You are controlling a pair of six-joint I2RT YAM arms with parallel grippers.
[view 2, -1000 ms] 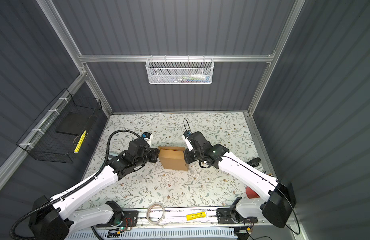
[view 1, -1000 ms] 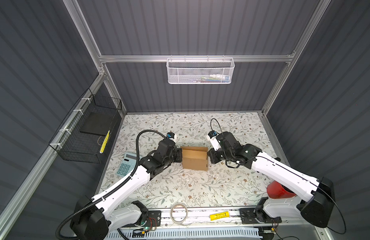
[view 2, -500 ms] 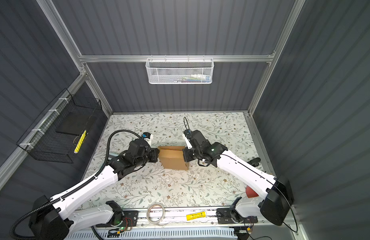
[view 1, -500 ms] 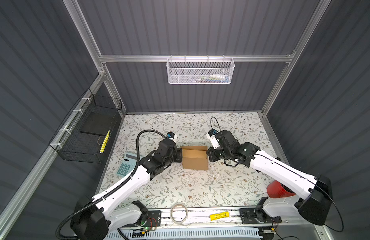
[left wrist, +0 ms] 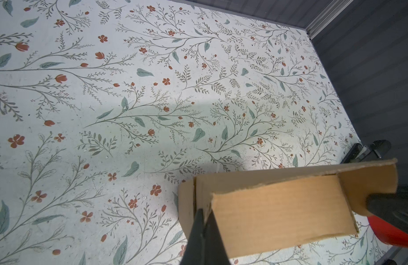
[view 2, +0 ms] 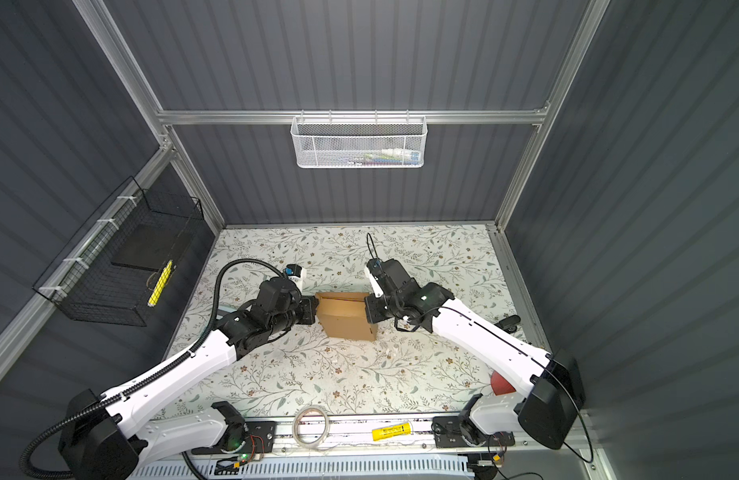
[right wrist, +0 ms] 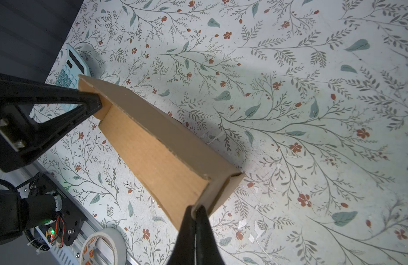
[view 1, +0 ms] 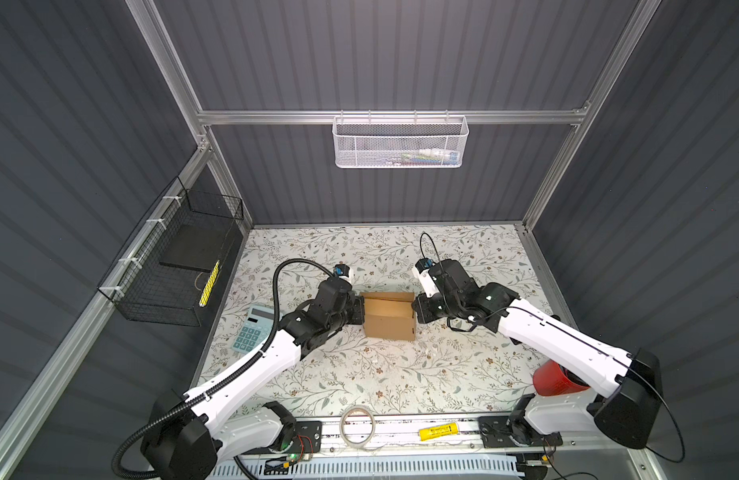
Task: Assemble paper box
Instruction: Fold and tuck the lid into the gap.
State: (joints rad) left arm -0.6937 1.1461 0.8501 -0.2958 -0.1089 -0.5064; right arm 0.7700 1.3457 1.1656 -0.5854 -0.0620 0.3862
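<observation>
Barely anything has moved: the left tool [view 1: 360, 311] and right tool [view 1: 417, 312] stay clamped on opposite ends of the box [view 1: 389, 318], mid-frame. The right arm has edged slightly inward, so the step is probably squaring the walls.

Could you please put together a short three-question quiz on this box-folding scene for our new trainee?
1. True or false: the left gripper is open and clear of the paper box.
2. What does the right gripper pinch? A. nothing; B. the paper box's edge; C. a pen.
3. Fill in: the calculator lies nearest the ___ arm.
Key: 1 false; 2 B; 3 left.
</observation>
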